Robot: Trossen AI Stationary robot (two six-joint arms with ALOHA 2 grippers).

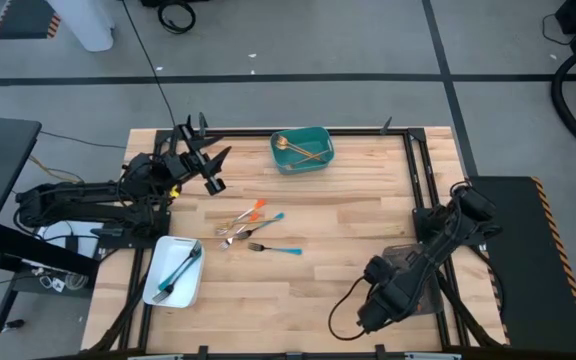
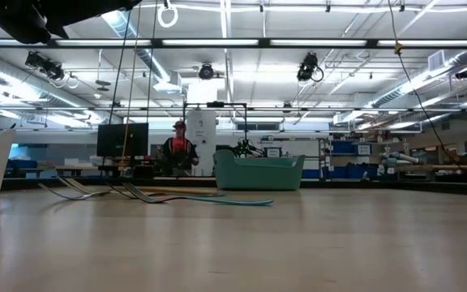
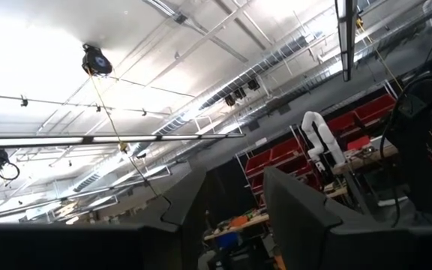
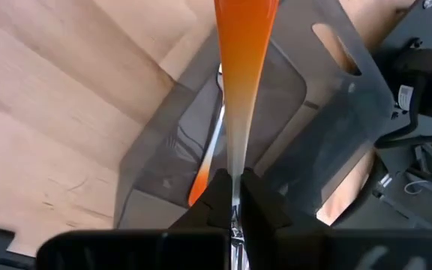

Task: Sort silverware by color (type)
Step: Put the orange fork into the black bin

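My right gripper (image 4: 235, 187) hangs over the grey tray (image 1: 420, 296) at the near right, shut on an orange-handled piece of silverware (image 4: 244, 67). Another orange-handled piece (image 4: 207, 166) lies in that tray. Loose forks and spoons (image 1: 251, 226) with orange and teal handles lie in a pile at mid-table. Gold pieces (image 1: 298, 150) rest in the teal tray (image 1: 320, 160); teal-handled pieces (image 1: 178, 270) lie in the white tray (image 1: 158, 290). My left gripper (image 1: 208, 165) waits raised at the far left, open, pointing up at the ceiling. My right gripper pinches the piece between its two fingers at the pale neck (image 4: 235, 171) where the orange handle fades to metal. The fingers point steeply down. The handle sticks out beyond the fingertips toward the grey tray, clear of it. The head end is hidden behind the fingers.
The three trays stand at the far middle, near left and near right. Dark frame rails (image 1: 418, 170) run along the table's right and far sides. A person (image 2: 178, 150) stands far behind the table in the room.
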